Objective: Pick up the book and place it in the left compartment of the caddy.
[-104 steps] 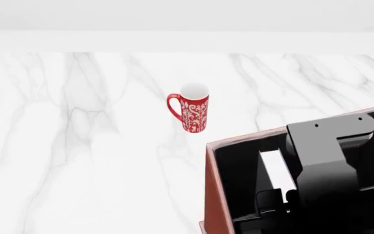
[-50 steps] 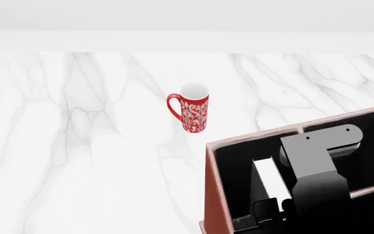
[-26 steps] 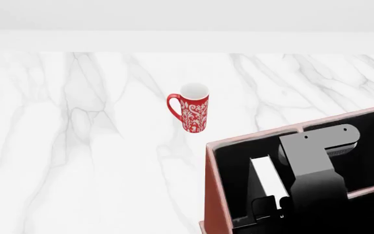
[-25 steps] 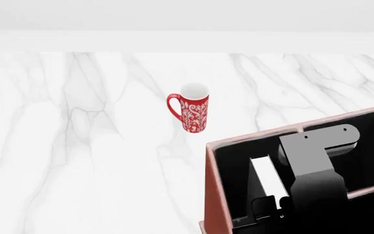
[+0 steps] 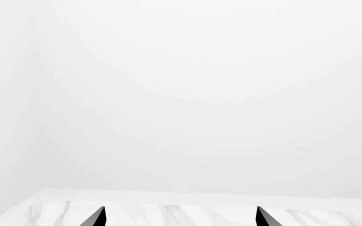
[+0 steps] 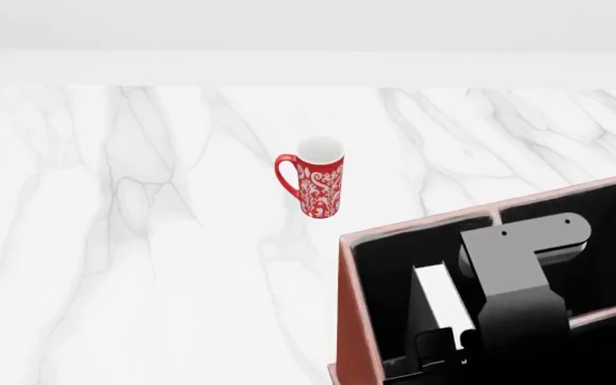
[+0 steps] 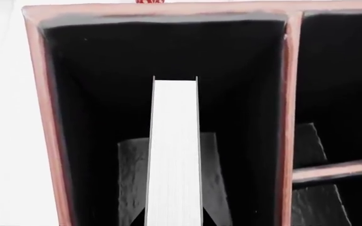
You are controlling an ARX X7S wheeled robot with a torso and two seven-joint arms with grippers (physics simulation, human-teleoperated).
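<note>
Book: upright inside caddy left compartment, clamped by right gripper. Lower straight, then release. Left gripper: parted, empty.

Right arm reaches in from the lower right, wrist pitched down, gripper low in frame; its fingers sit on either side of a white page edge, closed on it; left gripper shows only two dark fingertips, spread wide, nothing between them.

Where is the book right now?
In the head view, the book stands on edge inside the caddy's left compartment, with the right gripper at its near end.
</note>
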